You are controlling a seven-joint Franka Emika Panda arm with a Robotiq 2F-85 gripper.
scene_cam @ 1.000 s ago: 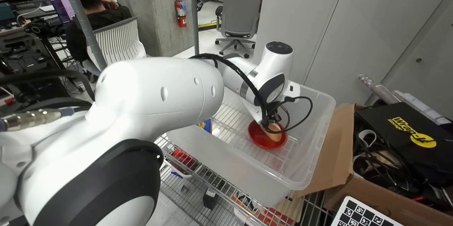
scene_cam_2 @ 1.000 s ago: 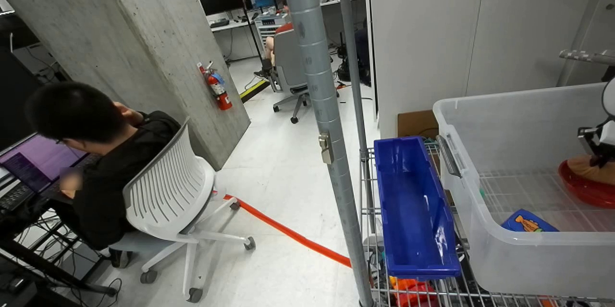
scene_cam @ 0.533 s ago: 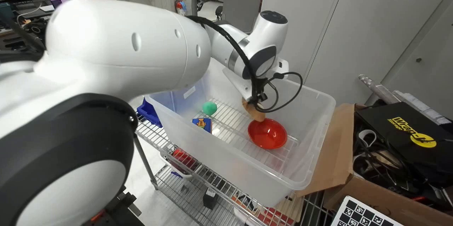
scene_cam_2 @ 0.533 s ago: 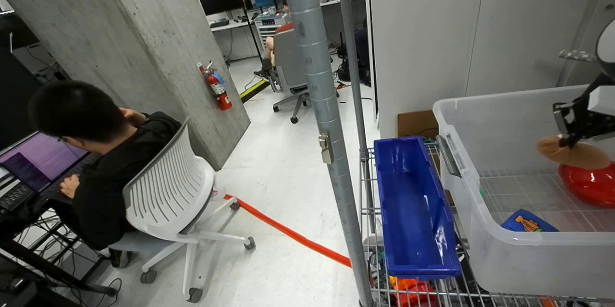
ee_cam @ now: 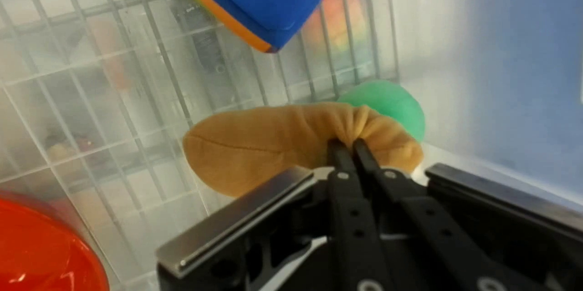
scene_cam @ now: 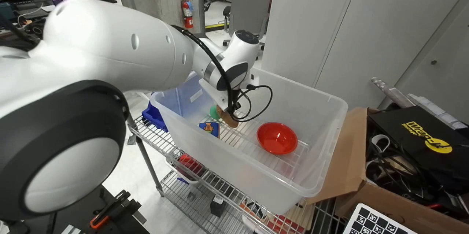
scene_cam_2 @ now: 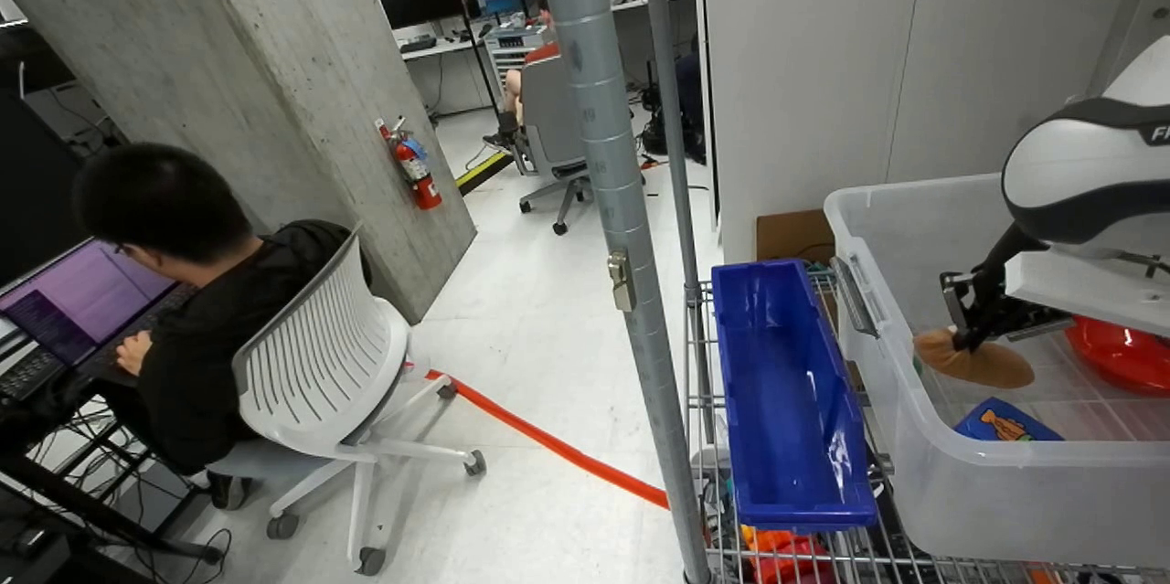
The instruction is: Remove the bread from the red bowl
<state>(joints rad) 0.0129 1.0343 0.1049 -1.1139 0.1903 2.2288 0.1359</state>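
- Bread [ee_cam: 246, 143]: probably light, soft, stuffed cloth; expect it to yield under your pinch, neither slippery nor fragile.
- Hold: you grip it off-centre, toward one end; a hold nearer the middle would likely sag less.
- Claw [ee_cam: 349, 145]: jaws nearly together, pinching the puckered bread between them.
- Place: within the clear bin [scene_cam: 234, 168], well apart from the red bowl [scene_cam: 277, 138].

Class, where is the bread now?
In the wrist view, the bread is mid-picture, pinched in the tool, partly hiding the green item, with the red bowl lower left.
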